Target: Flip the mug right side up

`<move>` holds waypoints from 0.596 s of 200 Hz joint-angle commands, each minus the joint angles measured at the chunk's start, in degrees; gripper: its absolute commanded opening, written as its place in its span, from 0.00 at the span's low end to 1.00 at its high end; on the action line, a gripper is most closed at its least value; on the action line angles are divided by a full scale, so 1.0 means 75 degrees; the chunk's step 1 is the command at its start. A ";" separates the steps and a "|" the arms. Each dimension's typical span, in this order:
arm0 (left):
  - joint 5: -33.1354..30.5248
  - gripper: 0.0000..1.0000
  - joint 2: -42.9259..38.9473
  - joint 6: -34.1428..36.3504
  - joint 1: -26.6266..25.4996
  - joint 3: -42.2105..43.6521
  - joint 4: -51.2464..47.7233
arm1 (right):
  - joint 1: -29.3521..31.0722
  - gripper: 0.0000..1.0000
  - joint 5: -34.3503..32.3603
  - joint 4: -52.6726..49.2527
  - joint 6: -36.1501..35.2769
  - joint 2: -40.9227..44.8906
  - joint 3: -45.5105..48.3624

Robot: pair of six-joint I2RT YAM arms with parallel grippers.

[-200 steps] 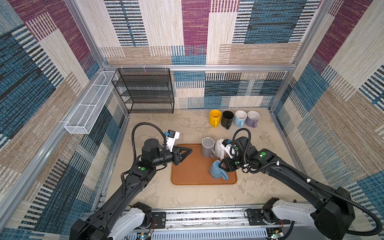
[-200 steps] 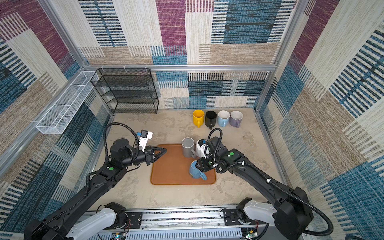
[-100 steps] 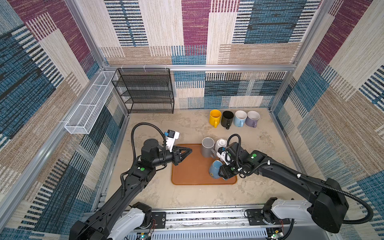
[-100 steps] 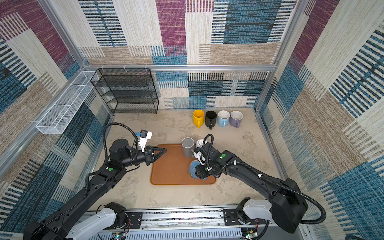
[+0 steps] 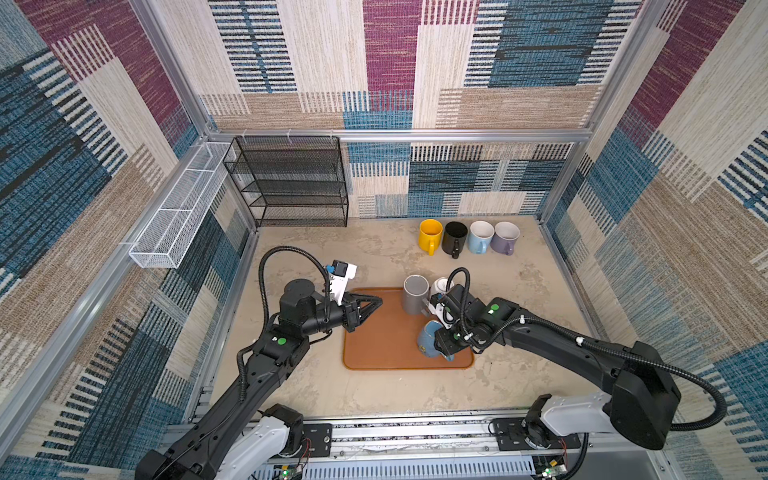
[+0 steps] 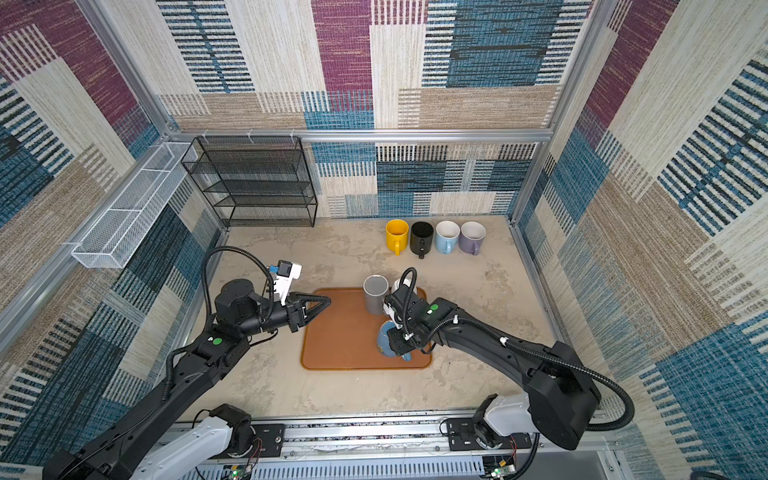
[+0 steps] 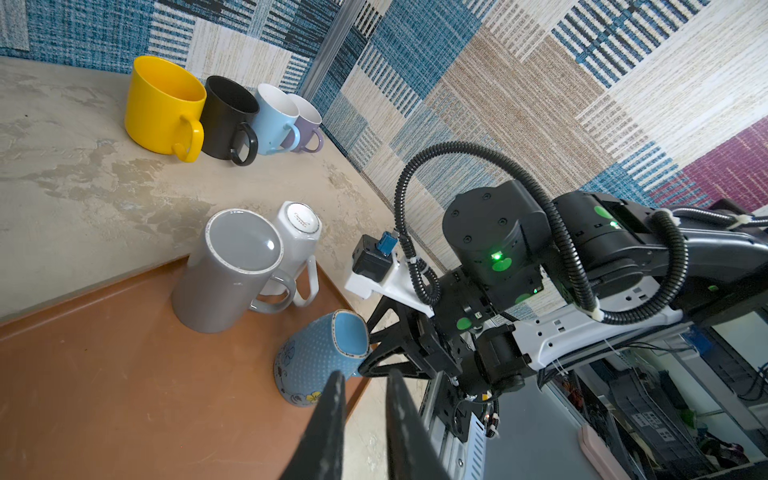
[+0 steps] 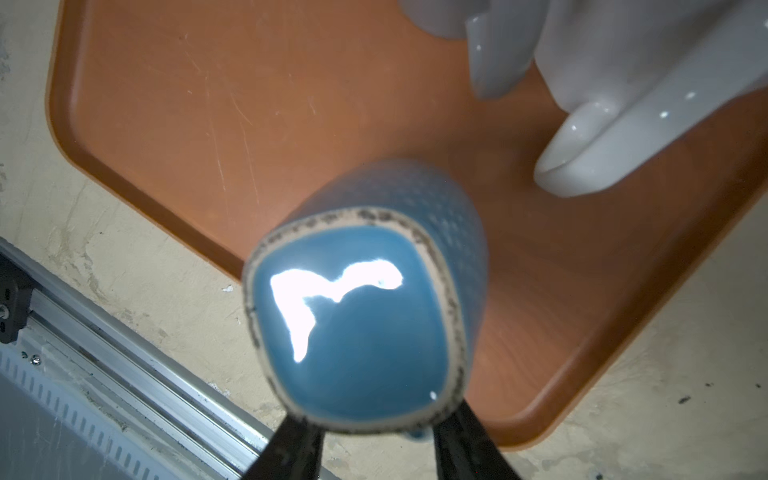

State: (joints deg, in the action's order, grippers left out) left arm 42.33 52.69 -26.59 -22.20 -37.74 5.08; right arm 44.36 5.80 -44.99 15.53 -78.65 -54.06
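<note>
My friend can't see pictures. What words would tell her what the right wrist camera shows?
A blue dotted ceramic mug fills the middle, its shiny base facing the camera, with the right gripper's black jaws on either side of it. Under it lies an orange-brown tray, where a white ceramic mug and a grey ceramic mug stand close by.

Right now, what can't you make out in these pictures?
Blue mug handle: hidden under the right claw in both top views.
Whether that claw pinches it: in the right wrist view, the mug's base hides where the fingers end.
White mug: mostly behind the right arm in both top views.
</note>
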 commanded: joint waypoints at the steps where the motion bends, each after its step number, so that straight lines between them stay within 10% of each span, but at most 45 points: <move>1: -0.0039 0.20 -0.0051 0.0130 -0.0005 -0.0064 -0.0104 | 0.0175 0.42 -0.0436 -0.0085 0.0046 -0.0272 -0.0245; 119: -0.0206 0.19 -0.0186 0.0576 -0.0005 -0.0196 -0.0711 | 0.1038 0.33 -0.1518 -0.0177 0.0012 -0.1881 -0.1594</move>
State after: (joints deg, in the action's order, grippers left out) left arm 41.71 51.70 -24.62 -22.20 -38.61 1.32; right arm 51.44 -3.16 -46.54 15.55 -91.13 -64.20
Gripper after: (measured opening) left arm 0.192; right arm 0.327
